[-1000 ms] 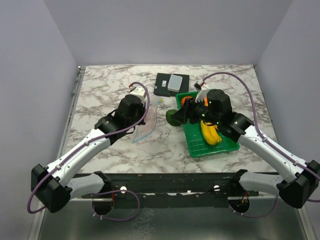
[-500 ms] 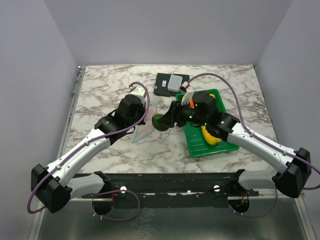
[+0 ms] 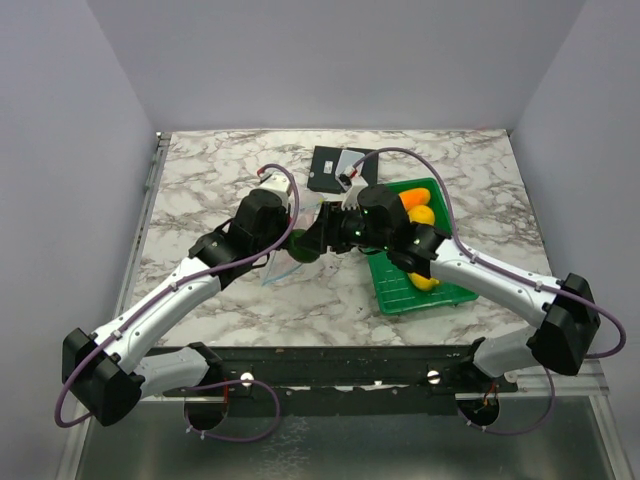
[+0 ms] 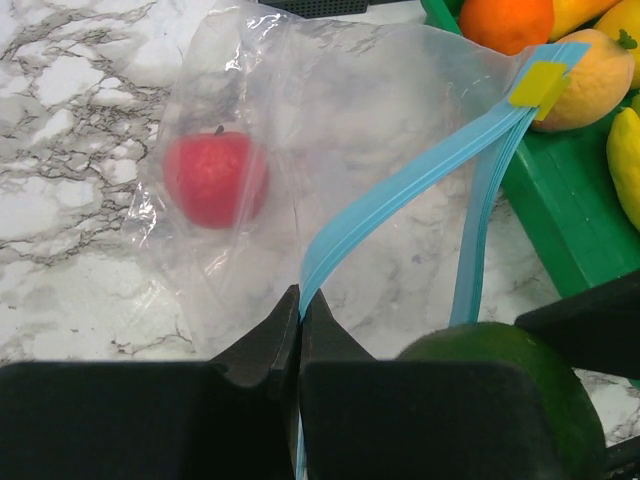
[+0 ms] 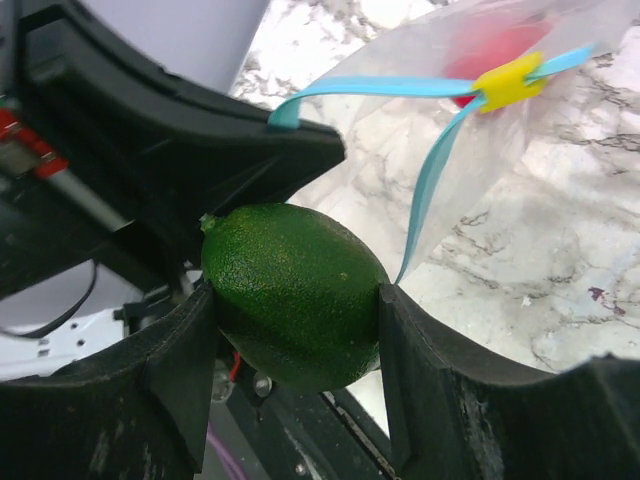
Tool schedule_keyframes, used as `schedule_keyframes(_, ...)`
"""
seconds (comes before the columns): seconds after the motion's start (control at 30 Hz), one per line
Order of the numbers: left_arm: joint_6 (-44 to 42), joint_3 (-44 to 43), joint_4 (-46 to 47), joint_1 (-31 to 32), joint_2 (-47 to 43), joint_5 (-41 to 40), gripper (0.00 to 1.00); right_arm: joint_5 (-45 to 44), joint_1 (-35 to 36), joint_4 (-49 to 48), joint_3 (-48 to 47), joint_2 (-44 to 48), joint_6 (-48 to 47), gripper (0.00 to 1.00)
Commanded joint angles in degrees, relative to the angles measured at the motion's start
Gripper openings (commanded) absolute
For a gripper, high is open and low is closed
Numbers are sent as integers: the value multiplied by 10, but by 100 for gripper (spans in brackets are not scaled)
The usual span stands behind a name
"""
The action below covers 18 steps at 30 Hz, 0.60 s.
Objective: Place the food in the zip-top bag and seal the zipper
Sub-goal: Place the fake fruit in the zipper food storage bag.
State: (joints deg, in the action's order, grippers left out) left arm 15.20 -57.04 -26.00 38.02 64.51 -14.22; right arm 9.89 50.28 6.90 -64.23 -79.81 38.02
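Where the bag (image 4: 300,120) spreads over the marbled table (image 4: 70,130), the left wrist view shows the left gripper (image 4: 300,312) with its black fingers pressed together on the light-blue zipper (image 4: 400,190), pinching one strip of the open mouth. Inside the clear, crinkled pouch sits a single red apple (image 4: 215,180), round and matte. A yellow slider (image 4: 538,82) caps the zipper's far end, seen in front of the green plastic tray (image 4: 560,220), which holds an orange (image 4: 505,20), a yellow-orange round fruit (image 4: 592,80) and a banana (image 4: 625,160). A lime (image 4: 500,375) bulges in at lower right, just beside the mouth.

The right wrist view shows the right gripper (image 5: 292,298) clamped on that lime, its fingers held apart by the pebbled, oval green skin. The fruit hangs outside the bag, near the gap between the two zipper strips, with the apple a red blur through the plastic.

From above, both grippers meet near the table's centre with the lime between them. The tray lies to the right, and a flat black box (image 3: 322,172) sits behind.
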Motion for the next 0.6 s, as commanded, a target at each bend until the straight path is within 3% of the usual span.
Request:
schedule_keyframes(0.0,4,5,12,4,-12,9,0,-54,6,-17,-19,-23,20,25)
schedule_keyframes(0.57,3,9,24,5,-26,28,0,-238,6,53,-35,-49,35,26)
